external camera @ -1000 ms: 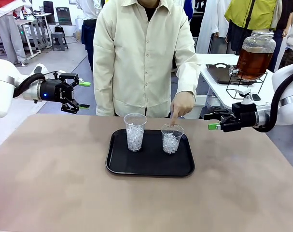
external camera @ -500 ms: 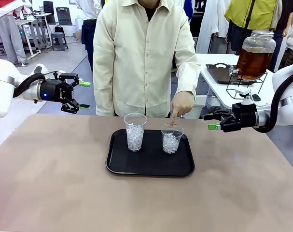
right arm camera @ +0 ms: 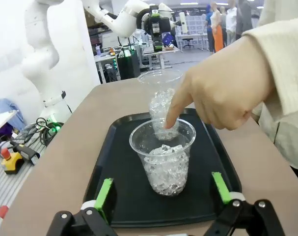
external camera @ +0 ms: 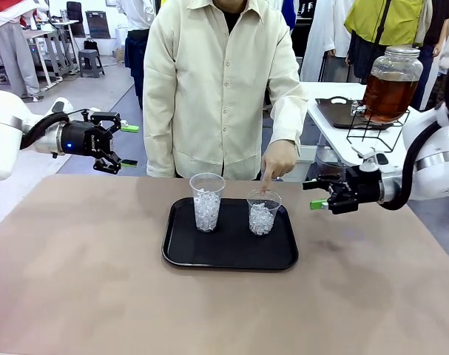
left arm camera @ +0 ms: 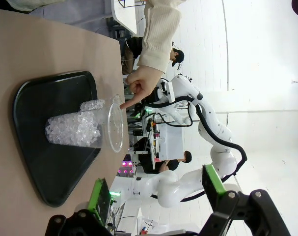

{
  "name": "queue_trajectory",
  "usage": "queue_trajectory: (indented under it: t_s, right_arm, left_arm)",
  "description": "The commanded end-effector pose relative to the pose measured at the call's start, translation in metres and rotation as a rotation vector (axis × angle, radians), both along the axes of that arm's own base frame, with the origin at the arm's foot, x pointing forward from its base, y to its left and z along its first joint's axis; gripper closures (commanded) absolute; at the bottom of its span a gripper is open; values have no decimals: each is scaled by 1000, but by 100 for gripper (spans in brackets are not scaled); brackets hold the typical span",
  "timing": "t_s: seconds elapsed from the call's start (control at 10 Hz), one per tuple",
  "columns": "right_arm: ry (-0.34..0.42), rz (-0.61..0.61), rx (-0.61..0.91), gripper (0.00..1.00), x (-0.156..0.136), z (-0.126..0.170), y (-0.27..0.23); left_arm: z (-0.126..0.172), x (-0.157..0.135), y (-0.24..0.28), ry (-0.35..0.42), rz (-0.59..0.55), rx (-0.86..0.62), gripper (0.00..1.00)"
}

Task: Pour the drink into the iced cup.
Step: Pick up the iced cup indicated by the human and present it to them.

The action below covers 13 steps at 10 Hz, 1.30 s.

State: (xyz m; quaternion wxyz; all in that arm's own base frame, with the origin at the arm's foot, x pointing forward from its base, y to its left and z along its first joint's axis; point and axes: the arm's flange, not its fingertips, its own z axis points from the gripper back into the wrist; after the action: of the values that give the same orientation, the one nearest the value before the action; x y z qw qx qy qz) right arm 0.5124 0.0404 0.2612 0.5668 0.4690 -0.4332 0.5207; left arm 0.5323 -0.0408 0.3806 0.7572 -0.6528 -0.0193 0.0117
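Observation:
Two clear cups of ice stand on a black tray (external camera: 231, 255): a taller left cup (external camera: 207, 201) and a shorter right cup (external camera: 262, 212). The person's hand (external camera: 278, 161) points a finger down at the right cup's rim. The drink (external camera: 388, 95) is amber liquid in a glass jar on a wire stand at the back right. My right gripper (external camera: 314, 194) hovers open just right of the tray; its wrist view has the pointed-at cup (right arm camera: 164, 158) straight ahead between its fingers (right arm camera: 104, 194). My left gripper (external camera: 127, 146) is open, high at the far left.
The jar stands on a separate white side table (external camera: 335, 129) beyond the brown table's right corner. In the left wrist view the tray (left arm camera: 38, 110) and the tall cup (left arm camera: 80, 130) lie ahead. The person stands close behind the tray.
My right gripper has moved left, closer to the tray and the pointed-at cup. The left arm, cups and hand are unchanged.

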Motion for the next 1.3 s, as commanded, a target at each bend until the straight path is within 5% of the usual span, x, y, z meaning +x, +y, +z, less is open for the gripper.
queue_trajectory:
  t_s: [0.0,1.2]
  right_arm:
    - [-47,7,51,0,8,-13,14]
    - [33,12,139,0,12,-68,61]
  left_arm:
    - [2,0,0,8,12,-7,0]
    - [2,0,0,8,12,-7,0]
